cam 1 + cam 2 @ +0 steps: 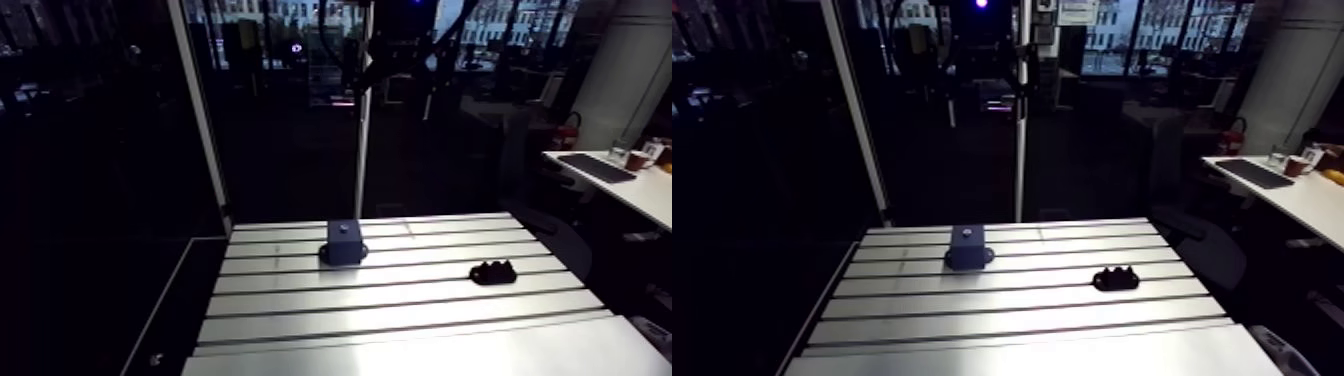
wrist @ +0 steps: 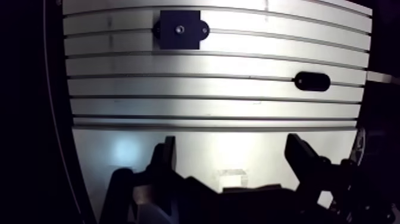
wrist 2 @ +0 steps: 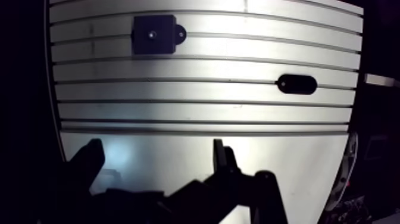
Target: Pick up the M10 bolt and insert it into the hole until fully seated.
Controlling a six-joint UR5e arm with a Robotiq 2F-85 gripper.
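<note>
A dark blue block (image 1: 343, 243) with a small hole in its top stands on the slotted table (image 1: 400, 320), towards the back and left of centre. To its right lies a low black holder (image 1: 493, 271) with a few bumps on top; I cannot make out a single bolt in it. In the wrist view the block (image 2: 180, 29) and the holder (image 2: 312, 81) both lie far ahead of my gripper (image 2: 232, 149). The gripper is open, with bare table between its fingers (image 2: 168, 156). It shows dark at the top of the arm view.
A thin upright post (image 1: 362, 150) rises just behind the table's back edge. A slanted frame bar (image 1: 200, 120) stands at the back left corner. The table drops off into dark on the left side.
</note>
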